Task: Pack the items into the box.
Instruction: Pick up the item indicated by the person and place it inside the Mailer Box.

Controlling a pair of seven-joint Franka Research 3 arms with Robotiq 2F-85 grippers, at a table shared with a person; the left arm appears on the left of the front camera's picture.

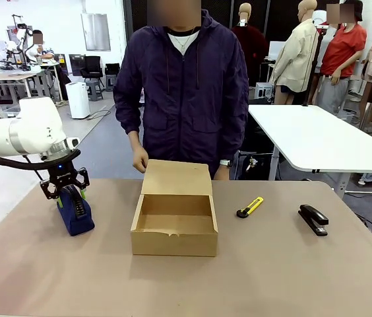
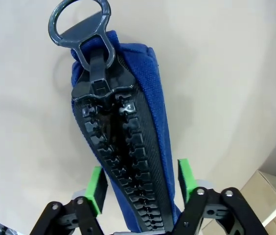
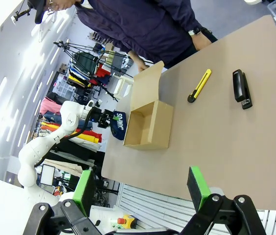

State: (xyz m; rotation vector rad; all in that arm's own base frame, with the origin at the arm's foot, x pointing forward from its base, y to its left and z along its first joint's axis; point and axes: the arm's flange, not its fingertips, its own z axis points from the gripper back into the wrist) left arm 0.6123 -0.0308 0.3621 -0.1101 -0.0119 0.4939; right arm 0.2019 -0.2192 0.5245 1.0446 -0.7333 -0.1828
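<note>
Tan table carries everything I see. A person stands behind the box, which sits open, flap raised at its far side. Left of the box, apart from it, the navy pouch stands on edge, zip upward. My left gripper straddles it, pads just beside its sides, and I cannot tell whether they clamp. Right of the box lie the stapler, farther off, and the knife, nearer. My right gripper gapes wide, well away from the box.

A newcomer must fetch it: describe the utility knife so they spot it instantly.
Start at the open cardboard box in the middle of the table. Right of it, before the stapler, lies the utility knife. It is slim and yellow; the stapler is bulkier, all black.
</note>
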